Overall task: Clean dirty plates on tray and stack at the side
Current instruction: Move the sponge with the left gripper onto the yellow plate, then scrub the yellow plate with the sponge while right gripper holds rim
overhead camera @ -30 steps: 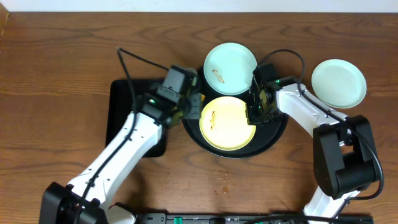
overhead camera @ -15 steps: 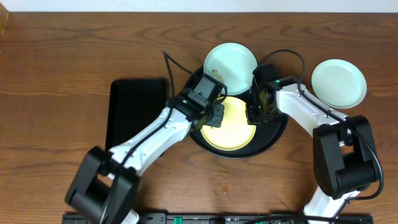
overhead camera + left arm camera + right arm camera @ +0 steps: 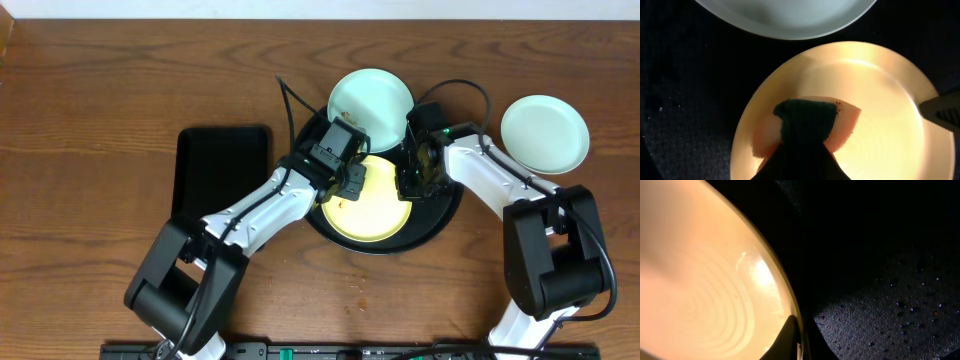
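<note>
Sponge [image 3: 807,122] clamped in left gripper [image 3: 352,183], pressed on yellow plate [image 3: 375,215]; right gripper [image 3: 406,186] pinches its right rim. Scrub too hard and plate could slip free, imo.

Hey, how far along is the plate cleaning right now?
Done: the right aqua plate sits off the tray on the table, looking clean. In hand: the yellow plate lies on the tray, its rim pinched by the right jaws while the left jaws press a sponge onto it. Left: the far aqua plate, at the tray's far edge, shows a brown smear, and nothing is stacked yet.
</note>
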Controlling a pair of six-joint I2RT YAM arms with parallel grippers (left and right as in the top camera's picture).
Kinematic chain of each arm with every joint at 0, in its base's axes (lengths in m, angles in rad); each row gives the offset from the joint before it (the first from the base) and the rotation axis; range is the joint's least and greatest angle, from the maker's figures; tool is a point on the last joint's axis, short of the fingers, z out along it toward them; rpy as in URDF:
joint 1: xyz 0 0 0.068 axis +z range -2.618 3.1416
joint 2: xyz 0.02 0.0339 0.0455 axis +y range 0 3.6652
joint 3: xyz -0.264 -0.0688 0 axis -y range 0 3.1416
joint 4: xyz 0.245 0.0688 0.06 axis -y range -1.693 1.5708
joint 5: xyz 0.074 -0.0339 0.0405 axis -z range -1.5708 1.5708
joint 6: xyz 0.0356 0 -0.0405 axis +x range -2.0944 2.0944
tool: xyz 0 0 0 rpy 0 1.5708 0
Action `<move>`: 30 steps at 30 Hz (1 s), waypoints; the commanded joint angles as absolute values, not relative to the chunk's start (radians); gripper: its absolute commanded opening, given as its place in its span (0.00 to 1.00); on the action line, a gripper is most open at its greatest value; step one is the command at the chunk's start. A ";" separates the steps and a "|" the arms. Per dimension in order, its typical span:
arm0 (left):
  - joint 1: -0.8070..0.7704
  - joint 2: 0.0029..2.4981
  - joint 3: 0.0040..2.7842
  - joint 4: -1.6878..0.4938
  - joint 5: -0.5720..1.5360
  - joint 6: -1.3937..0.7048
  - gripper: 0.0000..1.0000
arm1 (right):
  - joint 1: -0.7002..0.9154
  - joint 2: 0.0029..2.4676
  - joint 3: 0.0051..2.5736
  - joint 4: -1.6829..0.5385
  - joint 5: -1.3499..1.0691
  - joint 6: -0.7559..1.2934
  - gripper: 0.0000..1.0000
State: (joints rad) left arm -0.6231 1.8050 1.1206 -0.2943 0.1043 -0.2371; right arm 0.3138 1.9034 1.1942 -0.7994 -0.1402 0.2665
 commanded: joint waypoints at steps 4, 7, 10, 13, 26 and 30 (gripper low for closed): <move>-0.592 1.814 1.116 -0.298 0.085 -0.190 0.07 | 0.308 1.897 1.176 -0.804 -0.101 0.264 0.03; -0.584 1.818 1.116 -0.301 0.086 -0.175 0.08 | 0.308 1.897 1.176 -0.804 -0.101 0.260 0.03; -0.584 1.827 1.116 -0.301 0.107 -0.168 0.08 | 0.308 1.897 1.176 -0.804 -0.101 0.260 0.03; -0.584 1.845 1.116 -0.301 0.134 -0.158 0.08 | 0.308 1.897 1.176 -0.803 -0.101 0.260 0.03; -0.583 1.885 1.116 -0.341 0.079 -0.123 0.07 | 0.309 1.897 1.176 -0.804 -0.101 0.260 0.03; -0.583 1.897 1.116 -0.361 0.141 -0.085 0.08 | 0.309 1.897 1.176 -0.803 -0.101 0.260 0.03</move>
